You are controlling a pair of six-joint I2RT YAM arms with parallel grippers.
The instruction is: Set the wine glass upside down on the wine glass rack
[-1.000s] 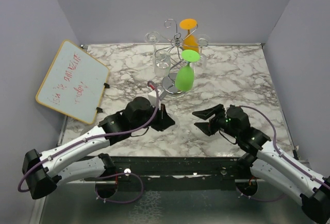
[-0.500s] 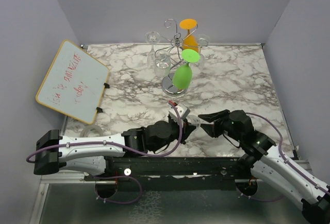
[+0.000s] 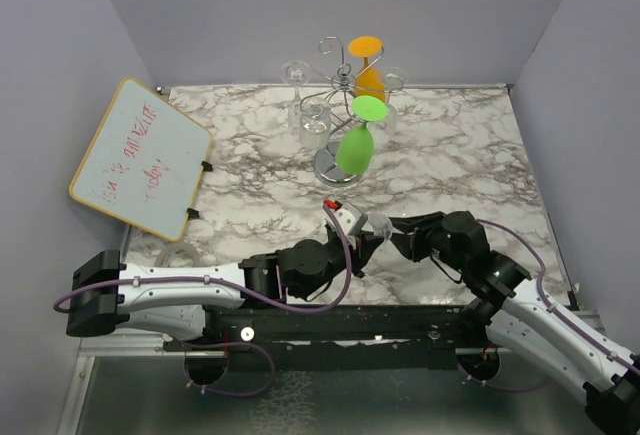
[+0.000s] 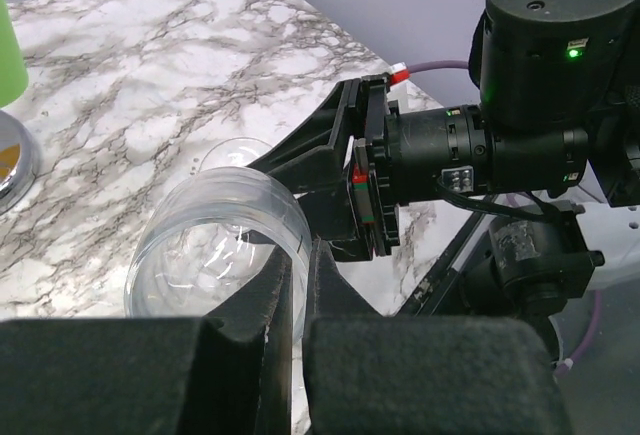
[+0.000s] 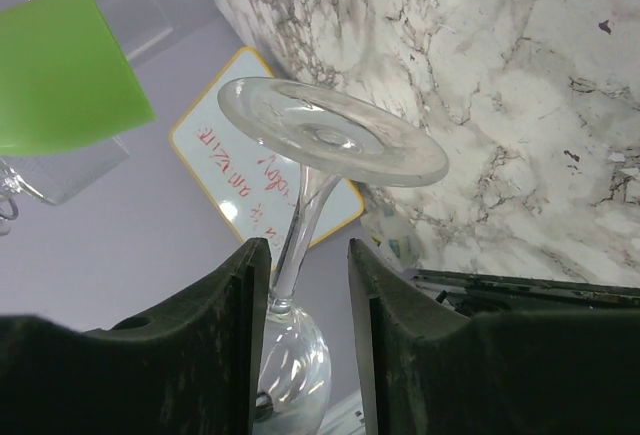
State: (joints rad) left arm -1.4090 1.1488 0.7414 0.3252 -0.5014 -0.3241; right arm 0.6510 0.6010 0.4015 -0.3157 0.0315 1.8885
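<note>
Left gripper [image 4: 297, 265]: clenched on the rim of the clear wine glass [image 4: 215, 230], one finger inside the bowl and one outside. It grips only the thin wall. The glass is in the air over the near part of the marble table [image 3: 450, 145], lying roughly on its side.

Right gripper [image 5: 300, 250]: released. Its fingers straddle the stem close to the bowl, with a gap on both sides of the stem and no contact visible. The foot points away from the left gripper and the bowl sits toward it.

Judgement: this is a mid-air handover, left to right, with the right not yet closed.

The wine glass rack [image 3: 328, 163] stands well apart at the back centre of the table. It already carries a green glass [image 3: 355, 150] hanging on the near side, an orange glass [image 3: 368, 75] behind it, and clear glasses [image 3: 313, 120] to the left. A whiteboard [image 3: 140, 155] leans at far left, out of the way.

Risks from here:
- If the left lets go before the right has closed, the glass would drop onto the marble.
- If the right closes off-centre, it would push the stem sideways — the rim pinch could pivot or slip.
- Smooth round stem — the glass may rotate in the grip when turned bowl-down.
- The approach to the rack passes the green glass, so a knock there is likely if the free slot is misjudged.
</note>
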